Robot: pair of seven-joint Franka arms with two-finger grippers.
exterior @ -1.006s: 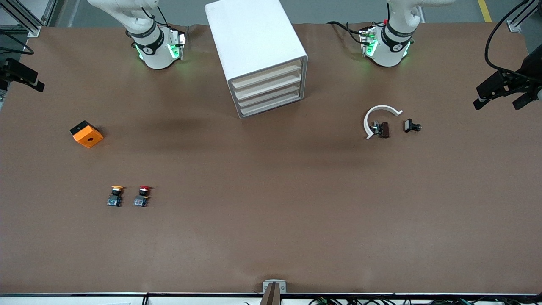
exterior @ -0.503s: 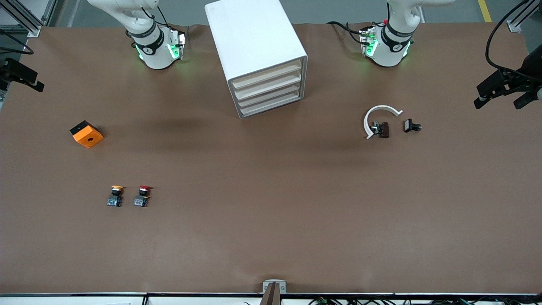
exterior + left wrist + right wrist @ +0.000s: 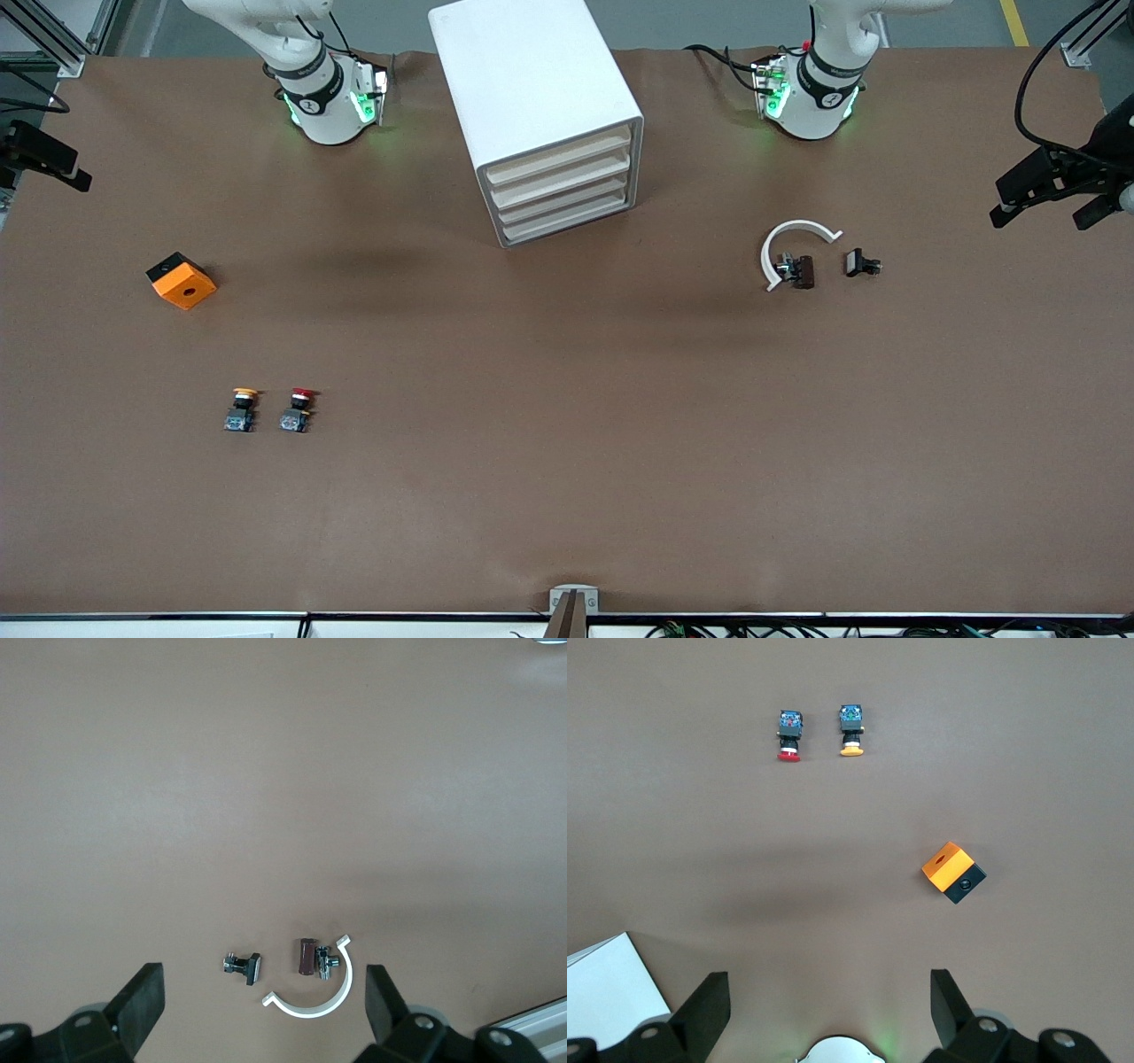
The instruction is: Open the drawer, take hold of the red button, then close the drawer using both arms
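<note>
Left end effector wide open, high over the white ring's table end | right end effector likewise, waiting | nothing moved in the last second | drawers shut | red button on table beside yellow button.

A brown table fills the view, edged by grey floor and aluminium framing.

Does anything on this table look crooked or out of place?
The white four-drawer cabinet sits turned at an angle to the table's edges. The red push button lies out on the brown table, not in a drawer. All drawers look shut.
</note>
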